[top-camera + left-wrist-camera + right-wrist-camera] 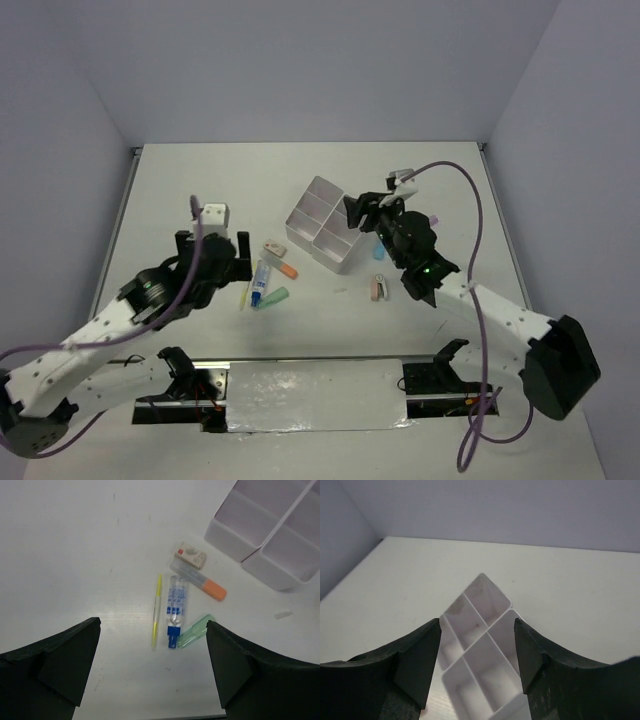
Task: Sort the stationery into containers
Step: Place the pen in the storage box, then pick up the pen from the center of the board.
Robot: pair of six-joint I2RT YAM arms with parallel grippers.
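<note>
The white six-compartment container (pixel 318 215) stands mid-table, and the right wrist view looks down into it (pixel 485 630). My right gripper (pixel 356 213) hovers over its right corner, open (pixel 477 630), with nothing between the fingers. To the left lie an eraser (pixel 272 248), an orange highlighter (pixel 287 268), a blue-capped tube (pixel 260 282), a green highlighter (pixel 276 296) and a yellow pen (pixel 245 293). My left gripper (pixel 226 252) is wide open (pixel 152 625) just left of this group; its view shows the pen (pixel 157 611), tube (pixel 175 605) and green highlighter (pixel 194 631) ahead of the fingertips.
A pink stapler (pixel 381 288) lies right of the container, below my right arm. A blue highlighter (pixel 379 251) shows partly under that arm. The container's near corner (pixel 270 535) sits at the upper right of the left wrist view. A small white scrap (pixel 283 614) lies nearby.
</note>
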